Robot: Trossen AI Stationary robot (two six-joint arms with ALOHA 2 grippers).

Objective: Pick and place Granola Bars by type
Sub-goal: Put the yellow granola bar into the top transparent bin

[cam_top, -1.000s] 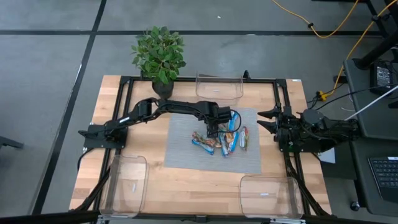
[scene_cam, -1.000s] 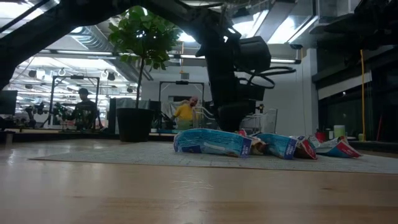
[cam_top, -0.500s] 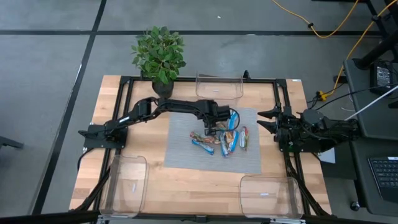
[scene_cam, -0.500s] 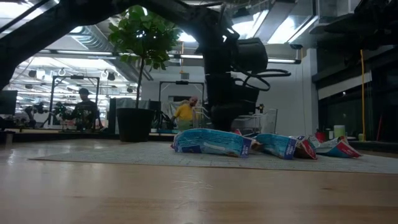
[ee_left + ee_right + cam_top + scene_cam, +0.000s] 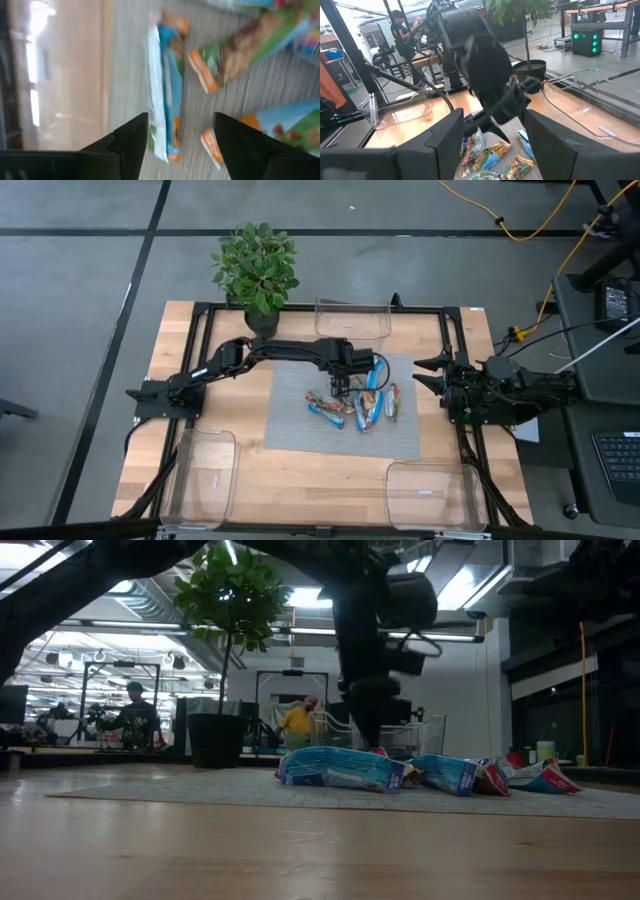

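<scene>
- Pale wood makes up the worktop [image 5: 300, 480], with a black frame round its edge and a grey woven mat [image 5: 300, 425] laid across the middle.
- A potted plant [image 5: 257, 268] stands at the far edge, left of a clear bin [image 5: 352, 319]; two more clear bins sit at the near corners, one left [image 5: 200, 476] and one right [image 5: 428, 493].
- The left arm reaches over the mat, its left tool [image 5: 341, 383] above the far end of the pile, fingers [image 5: 127, 145] apart with nothing between them.
- The right arm waits folded at the right edge, its right tool [image 5: 424, 376] pointing at the mat, fingers spread.
- The Granola Bars [image 5: 358, 405] lie heaped on the mat's middle, blue, orange and green wrappers overlapping; one blue bar [image 5: 165, 117] lies just below the left tool.
</scene>
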